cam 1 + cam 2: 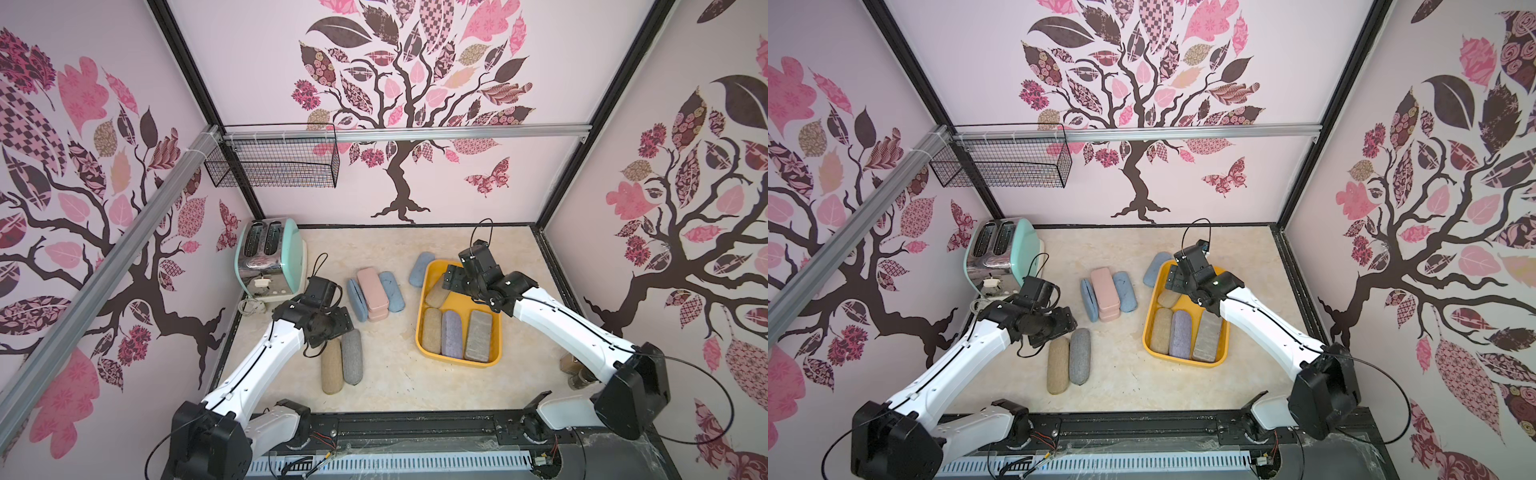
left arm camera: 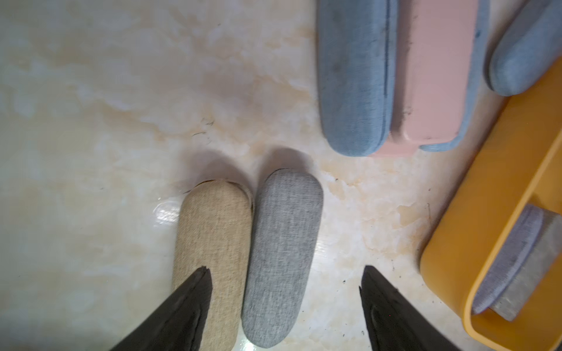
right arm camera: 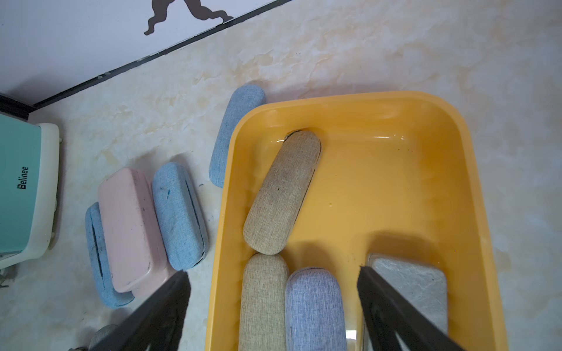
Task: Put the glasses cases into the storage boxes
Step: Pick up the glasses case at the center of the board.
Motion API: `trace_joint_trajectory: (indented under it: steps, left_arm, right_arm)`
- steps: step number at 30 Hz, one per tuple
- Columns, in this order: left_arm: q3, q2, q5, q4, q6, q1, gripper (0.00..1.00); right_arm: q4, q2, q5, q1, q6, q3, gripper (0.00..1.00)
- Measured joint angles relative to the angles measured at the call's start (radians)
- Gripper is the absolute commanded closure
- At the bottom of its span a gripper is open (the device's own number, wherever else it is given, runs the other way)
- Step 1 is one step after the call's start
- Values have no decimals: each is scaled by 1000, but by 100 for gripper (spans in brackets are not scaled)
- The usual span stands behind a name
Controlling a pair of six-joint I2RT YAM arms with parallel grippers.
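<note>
Marbled table (image 1: 395, 382), toaster (image 1: 268, 257) at its corner; we see left gripper (image 2: 286, 269) and right gripper (image 3: 273, 270) open, seemingly empty, over glasses cases (image 2: 282, 218).

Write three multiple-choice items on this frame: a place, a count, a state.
1. Where is the lone blue case? A) inside the yellow tub B) on the table beside it C) on its rim
2. How many cases lie in the tub? A) four B) two C) six
3. The right gripper is: A) shut on a case B) shut on the rim C) open, empty
1 B: it lies outside the tub's wall. 2 A: tilted tan case, second tan case, lavender case, grey case. 3 C: fingers apart, gripping nothing.
</note>
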Motion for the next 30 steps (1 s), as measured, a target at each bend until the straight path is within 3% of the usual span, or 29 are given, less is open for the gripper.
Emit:
trace_joint_trajectory:
  steps: [20, 30]
  left_arm:
    - [-87, 157, -44, -36, -103, -16, 28]
    - [-123, 204, -24, -12, -122, -24, 24]
  right_arm:
    - [7, -136, -17, 0, -27, -104, 11]
    - [13, -156, -17, 0, -43, -121, 10]
